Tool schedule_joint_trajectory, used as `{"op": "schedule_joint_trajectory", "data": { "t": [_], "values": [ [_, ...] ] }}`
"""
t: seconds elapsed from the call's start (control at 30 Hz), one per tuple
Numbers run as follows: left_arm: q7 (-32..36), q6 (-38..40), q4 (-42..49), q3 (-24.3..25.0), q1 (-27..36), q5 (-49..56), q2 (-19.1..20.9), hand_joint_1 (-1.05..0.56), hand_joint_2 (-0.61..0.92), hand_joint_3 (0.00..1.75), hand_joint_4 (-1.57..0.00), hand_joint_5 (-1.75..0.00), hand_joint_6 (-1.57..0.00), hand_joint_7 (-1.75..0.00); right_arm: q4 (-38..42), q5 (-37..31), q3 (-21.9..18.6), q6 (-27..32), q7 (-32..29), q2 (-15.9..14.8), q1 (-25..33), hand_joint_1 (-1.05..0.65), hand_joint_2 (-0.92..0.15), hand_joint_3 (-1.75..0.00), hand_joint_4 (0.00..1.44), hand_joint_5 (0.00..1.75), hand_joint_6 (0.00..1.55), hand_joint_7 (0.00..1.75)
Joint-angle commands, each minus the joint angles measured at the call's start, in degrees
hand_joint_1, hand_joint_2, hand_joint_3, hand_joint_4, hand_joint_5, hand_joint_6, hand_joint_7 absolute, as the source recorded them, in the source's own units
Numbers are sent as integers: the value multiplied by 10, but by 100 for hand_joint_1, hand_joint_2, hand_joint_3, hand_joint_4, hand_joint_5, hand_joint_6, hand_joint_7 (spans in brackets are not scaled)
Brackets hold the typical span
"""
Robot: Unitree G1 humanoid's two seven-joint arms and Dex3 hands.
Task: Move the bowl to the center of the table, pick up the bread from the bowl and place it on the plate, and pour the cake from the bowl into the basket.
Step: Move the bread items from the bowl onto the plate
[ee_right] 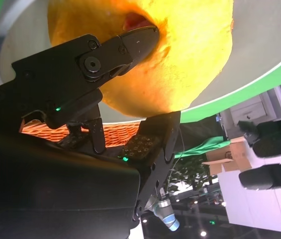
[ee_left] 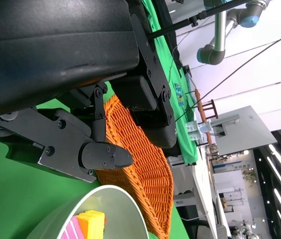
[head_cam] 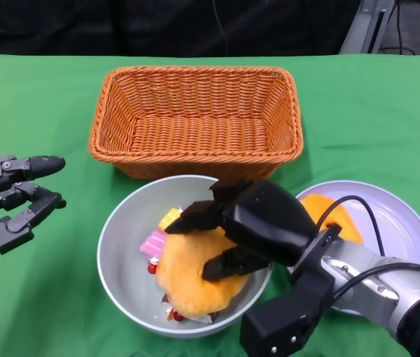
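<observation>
Head view: right hand (head_cam: 228, 230) clamped on bread (head_cam: 195, 275) in bowl (head_cam: 120, 253). Left hand (head_cam: 9, 201) spread, empty. Best lift straight, clear rim, carry to plate (head_cam: 403, 223), leave cake (head_cam: 154, 245) undisturbed.

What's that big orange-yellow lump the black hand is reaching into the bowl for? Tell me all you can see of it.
It looks like the bread: a rounded, golden-orange lump with a soft, matte surface. It lies in the grey bowl, toward its near right side, partly covering small colourful cake pieces. The right hand has its fingers closed around it from above; in the right wrist view one fingertip presses into the bread's surface. It does not appear lifted yet.
</observation>
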Motion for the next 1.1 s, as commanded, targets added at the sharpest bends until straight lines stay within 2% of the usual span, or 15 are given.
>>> {"op": "schedule_joint_trajectory", "data": {
  "t": [0.03,0.27,0.4,0.5,0.57,0.63,0.73,0.87,1.0,1.1],
  "values": [
    [2,-2,-1,2,1,0,11,-8,87,29,-72,-114,-100,-15,-20,6,-12,-6,1,-10,-4,-29,-89,-1,65,154,81,85],
    [0,1,-2,2,0,-2,11,-8,89,26,-72,-114,-100,-14,-37,16,-21,-6,15,-14,0,-28,-90,0,67,152,80,87],
    [1,6,-5,1,0,-2,10,-9,90,22,-72,-115,-100,-14,-69,35,-38,-11,36,-22,12,-23,-90,0,67,162,77,98],
    [-2,8,-5,2,0,-5,10,-8,91,21,-71,-115,-100,-14,-74,36,-43,-14,38,-24,15,-22,-92,-2,64,168,68,117],
    [-2,6,-3,2,-1,-4,11,-8,92,20,-71,-115,-100,-14,-80,37,-49,-16,38,-25,18,-23,-92,-2,64,169,65,123],
    [-1,6,-3,2,-1,-4,11,-9,92,19,-71,-114,-100,-14,-91,41,-56,-16,41,-26,23,-22,-92,-2,65,166,65,122],
    [-5,7,-1,3,-2,-7,10,-9,92,18,-71,-114,-100,-13,-113,47,-67,-12,51,-30,31,-22,-91,-1,68,161,71,106],
    [-7,10,-2,3,-2,-10,9,-9,92,18,-71,-114,-100,-13,-151,70,-89,-4,80,-39,49,-21,-91,0,70,157,73,101],
    [-8,11,-1,4,-5,-10,9,-10,92,17,-71,-114,-101,-13,-200,98,-117,11,109,-47,75,-18,-90,0,70,172,68,128],
    [-15,14,2,6,-8,-15,9,-9,92,17,-71,-114,-101,-13,-244,119,-143,23,130,-54,95,-17,-91,-1,70,173,68,127]
  ]
}}
